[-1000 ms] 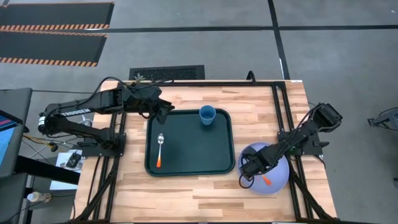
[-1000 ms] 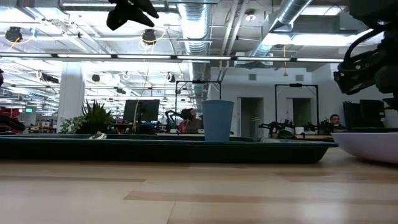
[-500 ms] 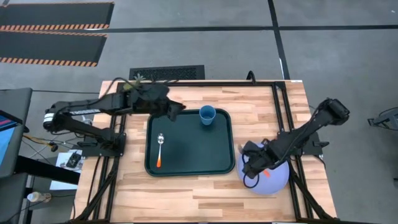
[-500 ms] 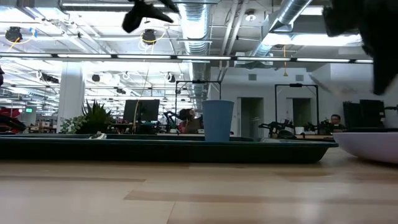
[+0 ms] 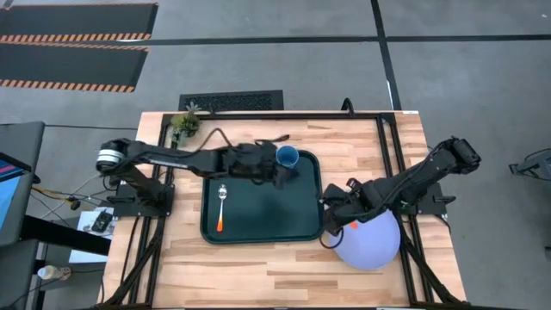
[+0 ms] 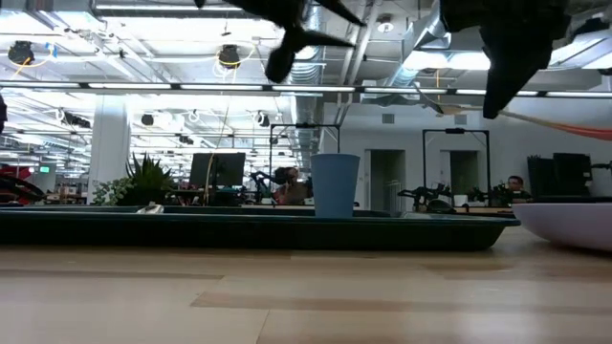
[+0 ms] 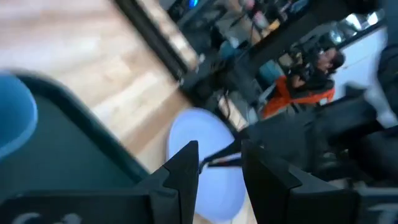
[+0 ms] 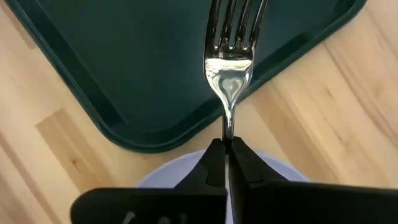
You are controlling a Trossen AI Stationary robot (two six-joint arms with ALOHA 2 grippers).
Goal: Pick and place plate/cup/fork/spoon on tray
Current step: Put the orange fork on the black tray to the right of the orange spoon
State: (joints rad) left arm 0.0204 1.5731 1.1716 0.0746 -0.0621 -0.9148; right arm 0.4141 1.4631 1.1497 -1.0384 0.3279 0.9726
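The dark green tray (image 5: 258, 220) lies mid-table. The blue cup (image 5: 287, 156) stands upright in its far right corner, and the orange-handled spoon (image 5: 221, 207) lies flat on its left part. The lavender-blue plate (image 5: 370, 245) rests on the table right of the tray. My right gripper (image 5: 331, 215) is shut on the fork (image 8: 230, 37) above the tray's near right corner and the plate's left edge. My left gripper (image 5: 277, 172) is open and empty, raised over the tray just beside the cup, which also shows in the left wrist view (image 7: 15, 118). My right gripper pinches the fork's thin metal neck (image 8: 227, 127) between its two fingertips. The fingers come from the table's right and point steeply down across the fork. The tines (image 8: 239, 18) stick out ahead over the tray's corner. The orange handle (image 6: 579, 127) trails back toward the right, and the fork is lifted clear.
A small potted plant (image 5: 185, 120) stands at the table's far left corner. Black frame rails (image 5: 383, 146) run along the table's left and right sides. Bare wood (image 5: 258, 267) lies between the tray and the near edge.
My right gripper has risen from the plate with the fork and gone left toward the tray's near right corner; the fork is now lifted clear. My left gripper has gone right along the tray's far edge toward the cup.
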